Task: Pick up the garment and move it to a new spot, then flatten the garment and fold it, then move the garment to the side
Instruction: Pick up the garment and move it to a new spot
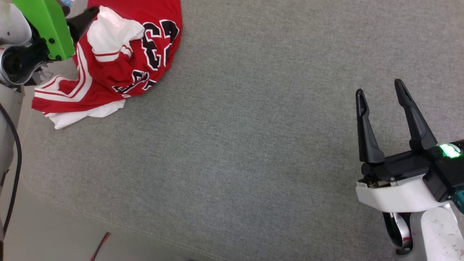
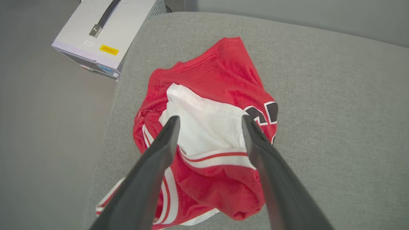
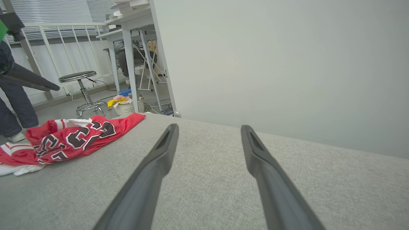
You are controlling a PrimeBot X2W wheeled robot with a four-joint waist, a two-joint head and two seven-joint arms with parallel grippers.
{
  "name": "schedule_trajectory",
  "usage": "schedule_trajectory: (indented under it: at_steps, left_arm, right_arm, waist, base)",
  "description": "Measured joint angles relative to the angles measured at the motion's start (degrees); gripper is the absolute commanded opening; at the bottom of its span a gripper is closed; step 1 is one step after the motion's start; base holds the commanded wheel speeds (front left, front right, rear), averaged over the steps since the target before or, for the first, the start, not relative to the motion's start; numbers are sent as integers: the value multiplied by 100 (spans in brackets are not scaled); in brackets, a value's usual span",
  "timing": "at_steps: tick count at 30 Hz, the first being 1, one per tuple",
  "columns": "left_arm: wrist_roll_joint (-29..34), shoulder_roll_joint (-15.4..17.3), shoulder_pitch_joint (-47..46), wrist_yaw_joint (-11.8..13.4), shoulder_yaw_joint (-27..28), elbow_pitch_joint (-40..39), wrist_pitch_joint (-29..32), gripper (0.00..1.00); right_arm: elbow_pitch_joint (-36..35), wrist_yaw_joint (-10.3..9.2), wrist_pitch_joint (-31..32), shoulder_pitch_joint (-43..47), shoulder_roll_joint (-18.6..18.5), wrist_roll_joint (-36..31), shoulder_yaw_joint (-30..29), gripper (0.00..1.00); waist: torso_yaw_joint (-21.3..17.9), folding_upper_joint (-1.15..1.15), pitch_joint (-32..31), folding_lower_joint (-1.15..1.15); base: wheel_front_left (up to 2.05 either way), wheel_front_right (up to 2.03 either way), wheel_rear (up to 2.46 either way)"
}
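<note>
Red jersey-style T-shirt (image 1: 119, 69) with white sleeves lies crumpled near the left edge of the grey fabric surface (image 1: 253, 145). We read a black, white-outlined "23"; the other lettering is folded past reading. Our left jaws stand spread above its white sleeve (image 2: 207, 127). Our right jaws, also spread, hover over bare fabric, well apart.
</note>
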Motion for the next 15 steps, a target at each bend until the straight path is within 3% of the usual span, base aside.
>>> schedule_trajectory:
  at_steps: [6, 15]
  left_arm:
    - [-224, 162, -142, 0, -666, 153, 525, 100]
    - [-235, 104, -186, 0, -1481, 788, 693, 100]
  right_arm:
    - [-69, 0, 0, -182, -29, -12, 15, 100]
    - [-123, 0, 0, -365, -34, -51, 36, 100]
  waist:
    - [-173, 0, 382, 0]
    - [-372, 0, 875, 0]
  base:
    - [0, 0, 0]
    - [0, 0, 0]
